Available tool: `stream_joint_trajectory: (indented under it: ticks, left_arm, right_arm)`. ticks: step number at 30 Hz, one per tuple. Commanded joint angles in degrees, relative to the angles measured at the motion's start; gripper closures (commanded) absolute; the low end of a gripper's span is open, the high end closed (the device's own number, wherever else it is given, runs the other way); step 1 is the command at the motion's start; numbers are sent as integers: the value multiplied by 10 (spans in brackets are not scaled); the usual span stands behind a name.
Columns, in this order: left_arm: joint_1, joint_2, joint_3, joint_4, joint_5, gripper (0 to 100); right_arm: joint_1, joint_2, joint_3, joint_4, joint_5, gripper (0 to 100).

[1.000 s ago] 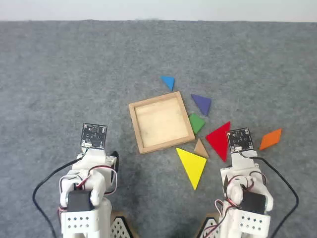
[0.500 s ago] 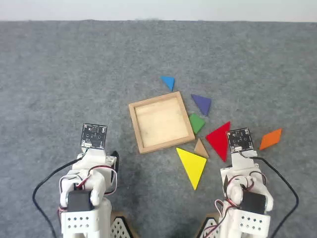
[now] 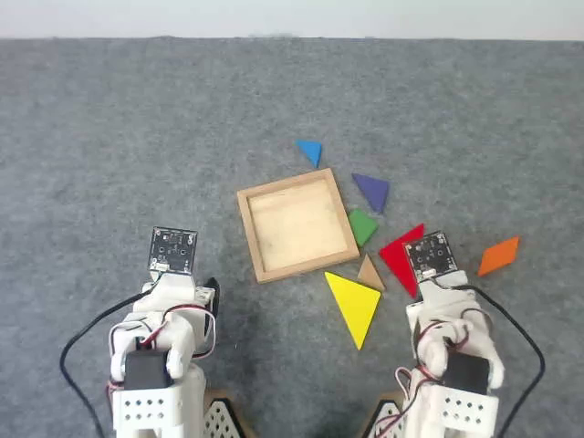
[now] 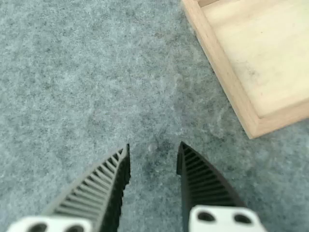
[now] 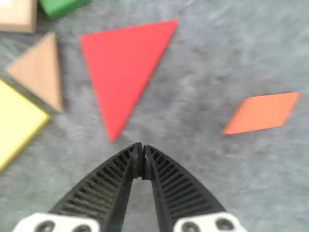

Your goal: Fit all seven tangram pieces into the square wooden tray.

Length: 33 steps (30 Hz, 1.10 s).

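1. Since a second ago, only my right arm (image 3: pixel 430 255) has shifted. It has slid a little toward the tray and now covers more of the red triangle in the high view. Nothing else has moved.
2. One grey counter (image 3: pixel 109 128) carries everything.
3. Of my two arms, the left arm (image 3: pixel 173 251) sits well to the tray's left. My left claw (image 4: pixel 153 147) is released, its fingers spread over bare counter near a tray corner. My right claw (image 5: pixel 139 147) is clenched on nothing, and its tips hang just beside the red triangle's sharp point.
4. One square wooden tray (image 3: pixel 248 235) lies mid-counter, and its floor shows bare wood. All seven pieces lie outside it on the counter, five of them triangles.
5. Two are large triangles. The yellow triangle (image 3: pixel 356 304) lies off the tray's near right corner. The red triangle (image 3: pixel 394 255) is to its right, partly under my right arm.
6. One is a medium triangle, the purple triangle (image 3: pixel 373 190), near the tray's far right corner.
7. One green square (image 3: pixel 362 226) sits just beside the tray's right rim. One orange parallelogram (image 3: pixel 498 255) lies farthest right, apart from the rest.
8. Two are small triangles. The tan triangle (image 3: pixel 370 273) sits between yellow and red, and the blue triangle (image 3: pixel 311 151) lies beyond the tray's far rim.
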Motion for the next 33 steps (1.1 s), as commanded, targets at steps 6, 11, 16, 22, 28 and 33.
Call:
stream_joint_trajectory:
  ticks: [6,11,16,22,28,33]
  left_arm:
    - [3,-16,-5,5,-4,847]
    - [2,-16,-5,5,-4,847]
    - [2,-16,-5,5,-4,847]
    - [2,-16,-5,5,-4,847]
    - [2,-16,-5,5,-4,847]
    - [2,-16,-5,5,-4,847]
  right_arm:
    - [21,69,-171,4,31,950]
    - [17,260,-309,3,14,944]
    - [7,499,-454,3,-46,941]
    - [-150,747,-597,12,-125,939]
    - [-273,913,-676,7,-158,939]
    - [-276,931,-667,-17,-159,931]
